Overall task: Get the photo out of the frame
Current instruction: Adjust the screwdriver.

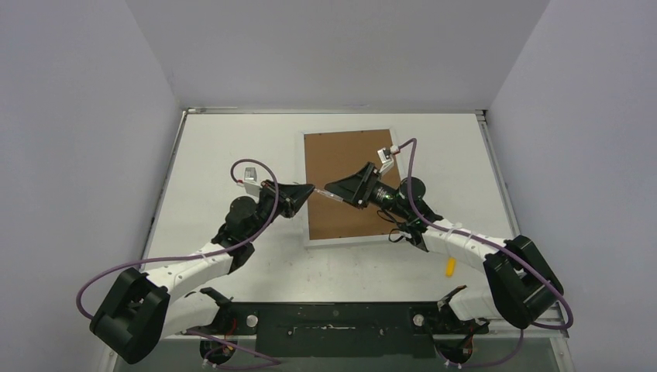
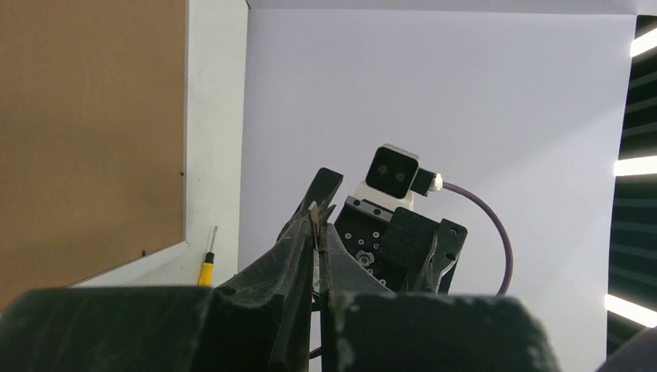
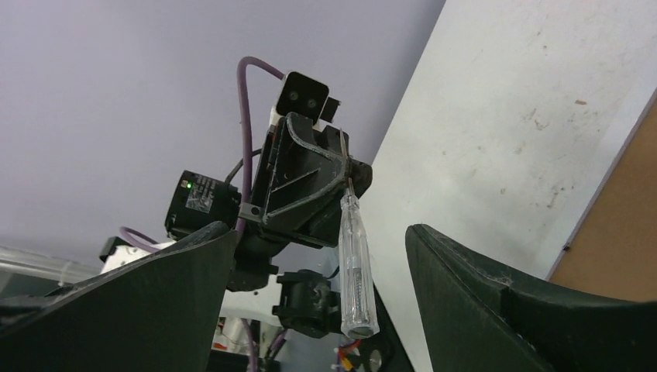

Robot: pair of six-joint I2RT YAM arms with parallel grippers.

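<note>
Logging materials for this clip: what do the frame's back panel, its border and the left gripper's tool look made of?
Back panel: matte brown, grainless, probably fibreboard. Frame border: smooth white; plastic or painted wood, cannot tell. Screwdriver in the left gripper: see-through glossy handle, likely plastic; thin metallic shaft.

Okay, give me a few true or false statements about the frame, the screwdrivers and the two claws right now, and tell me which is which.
1. The frame lies with its brown back facing up. True.
2. The left claw is shut on the metal shaft of a clear-handled screwdriver. True.
3. The right claw is clamped on that screwdriver's handle. False: its jaws stand open on either side of it.
4. The photo is already out, lying beside the frame. False: no photo is in view.
5. A yellow-handled screwdriver lies on the table, off the frame. True.
</note>
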